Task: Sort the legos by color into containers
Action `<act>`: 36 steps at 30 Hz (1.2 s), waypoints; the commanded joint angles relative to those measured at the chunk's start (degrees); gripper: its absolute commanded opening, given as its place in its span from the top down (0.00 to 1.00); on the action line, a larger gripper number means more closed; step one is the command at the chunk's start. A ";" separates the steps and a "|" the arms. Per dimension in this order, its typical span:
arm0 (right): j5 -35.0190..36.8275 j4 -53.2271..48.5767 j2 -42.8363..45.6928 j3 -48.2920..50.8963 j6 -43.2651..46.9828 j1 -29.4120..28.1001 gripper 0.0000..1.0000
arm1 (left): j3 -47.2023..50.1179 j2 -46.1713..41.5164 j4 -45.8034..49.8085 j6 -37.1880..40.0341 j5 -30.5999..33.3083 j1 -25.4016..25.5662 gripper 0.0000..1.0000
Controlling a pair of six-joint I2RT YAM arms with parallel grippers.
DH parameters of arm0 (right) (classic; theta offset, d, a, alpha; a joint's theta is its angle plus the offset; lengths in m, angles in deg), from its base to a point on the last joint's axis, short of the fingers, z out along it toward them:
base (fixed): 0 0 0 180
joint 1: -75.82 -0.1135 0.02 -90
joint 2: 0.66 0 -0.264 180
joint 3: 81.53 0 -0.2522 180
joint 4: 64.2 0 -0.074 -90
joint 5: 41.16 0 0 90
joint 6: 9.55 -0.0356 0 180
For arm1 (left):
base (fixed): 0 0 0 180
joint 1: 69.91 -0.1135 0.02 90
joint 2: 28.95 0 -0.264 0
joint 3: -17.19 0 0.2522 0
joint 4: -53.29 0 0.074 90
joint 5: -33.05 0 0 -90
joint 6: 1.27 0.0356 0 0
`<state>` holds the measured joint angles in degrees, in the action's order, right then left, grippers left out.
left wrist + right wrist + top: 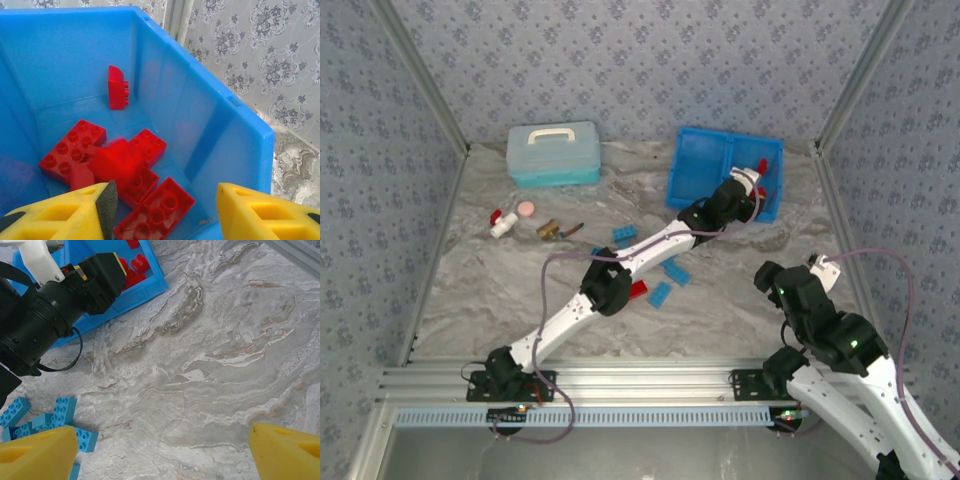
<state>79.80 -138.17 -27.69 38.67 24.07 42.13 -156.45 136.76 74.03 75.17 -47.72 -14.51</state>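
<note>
The bright blue tray [705, 165] stands at the back right. My left gripper [750, 190] hangs open over its right compartment. In the left wrist view its yellow fingers [65, 212] stand wide apart above several red legos [155, 210] on the tray floor; one red brick [112, 157] is blurred, and another [118, 87] leans on the far wall. Light blue legos [675, 272] and a red one [638, 290] lie mid-table beside the left arm. My right gripper [160, 450] is open over bare marble, with blue legos [60, 415] to its left.
A pale turquoise case [553, 153] with a white handle sits at the back left. In front of it lie a red-and-white capped item [502, 222], a pink disc [526, 209] and a brass fitting [549, 230]. The left arm stretches diagonally across the table.
</note>
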 commanded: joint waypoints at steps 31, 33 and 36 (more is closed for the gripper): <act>-30.27 20.61 -53.55 -16.64 77.38 -22.11 0.12 | 94.02 -109.34 41.71 -9.26 6.73 -3.69 0.10; -29.48 26.80 -56.47 -14.79 88.38 -22.11 0.12 | 97.48 -116.13 43.97 -12.59 8.40 -3.80 0.03; -38.31 26.65 -61.69 -16.76 103.75 -18.90 0.11 | 99.51 -123.24 47.85 -15.98 8.74 -5.25 0.01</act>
<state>48.04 -113.45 -86.53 23.28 104.92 21.06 -57.26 18.58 116.26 64.92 -41.27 -18.82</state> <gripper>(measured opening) 0.891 0.990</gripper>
